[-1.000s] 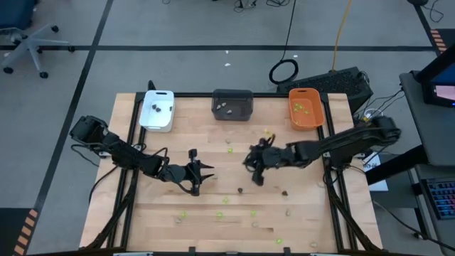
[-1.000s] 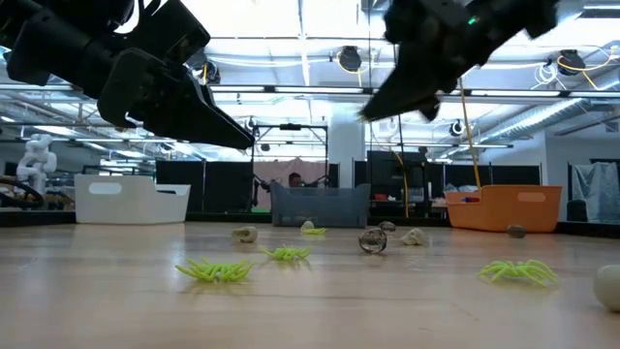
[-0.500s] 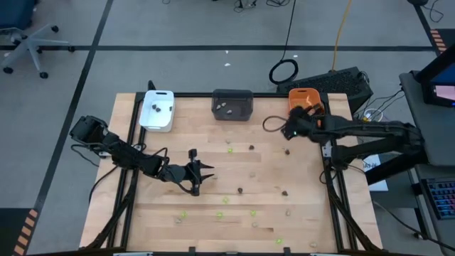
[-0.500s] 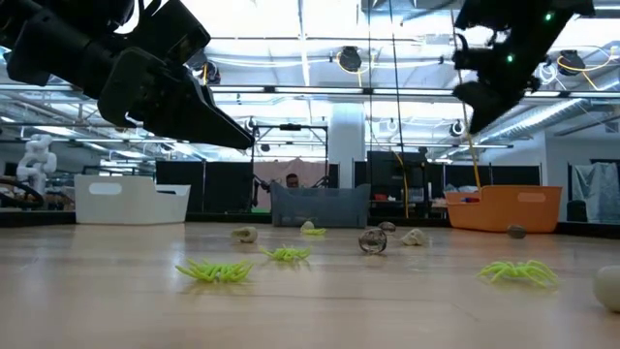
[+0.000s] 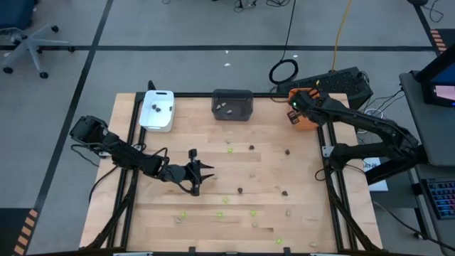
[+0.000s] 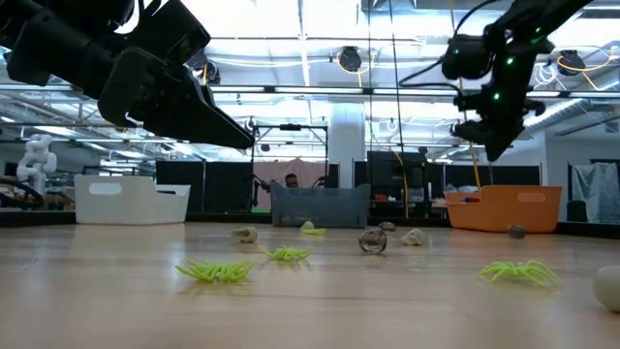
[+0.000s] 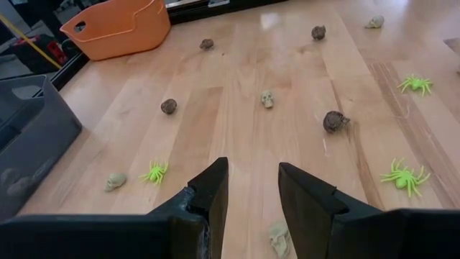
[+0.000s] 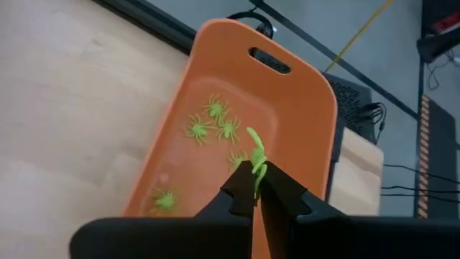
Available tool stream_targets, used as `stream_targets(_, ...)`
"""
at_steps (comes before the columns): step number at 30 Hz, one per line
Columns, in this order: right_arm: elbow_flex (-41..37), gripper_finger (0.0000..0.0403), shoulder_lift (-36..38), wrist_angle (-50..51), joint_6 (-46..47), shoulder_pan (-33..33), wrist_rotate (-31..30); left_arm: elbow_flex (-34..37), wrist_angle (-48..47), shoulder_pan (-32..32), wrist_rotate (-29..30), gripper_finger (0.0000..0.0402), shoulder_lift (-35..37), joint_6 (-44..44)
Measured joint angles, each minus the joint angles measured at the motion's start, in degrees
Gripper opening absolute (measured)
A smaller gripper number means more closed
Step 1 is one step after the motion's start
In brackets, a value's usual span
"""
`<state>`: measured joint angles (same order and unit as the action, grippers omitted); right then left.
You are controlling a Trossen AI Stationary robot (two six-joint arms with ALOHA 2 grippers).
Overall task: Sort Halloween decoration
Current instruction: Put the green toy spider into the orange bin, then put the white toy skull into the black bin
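Lab: taped floor (image 5: 85, 64), ceiling ducts (image 6: 291, 92)

The right gripper (image 8: 256, 188) is closed, a lime green plastic spider (image 8: 256, 164) pinched between its 2 fingertips. The left gripper (image 7: 253, 191) is held partly open, nothing between its 2 fingers.

Lime green spider (image 8: 256, 162) between the right gripper's (image 8: 256, 194) dark fingertips — orange tray (image 8: 302, 108) beyond them, holding more green spiders (image 8: 215, 126).
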<state>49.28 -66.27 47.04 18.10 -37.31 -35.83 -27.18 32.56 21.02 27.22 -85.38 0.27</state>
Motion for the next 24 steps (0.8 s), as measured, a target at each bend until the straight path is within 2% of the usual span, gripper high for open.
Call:
stream_targets(7,0.00,0.0010,-4.94,-4.66,-2.31,-4.90,0.15,0.00,0.01,0.00,0.00,0.0127,0.00,-0.09)
stream_targets(13,0.00,0.0081,-7.07,-3.59,-2.72,-5.86,1.42,0.00,-0.01,0.00,0.00,0.0127,0.00,-0.56)
stream_targets(19,0.00,0.0150,-4.62,-3.92,-4.23,-5.01,1.43,0.00,-0.03,0.02,0.00,0.0127,0.00,-1.56)
stream_targets(24,-0.04,0.0174,0.47,-6.01,-4.41,1.46,4.13,0.00,-1.20,0.00,0.00,0.0127,0.00,-7.47)
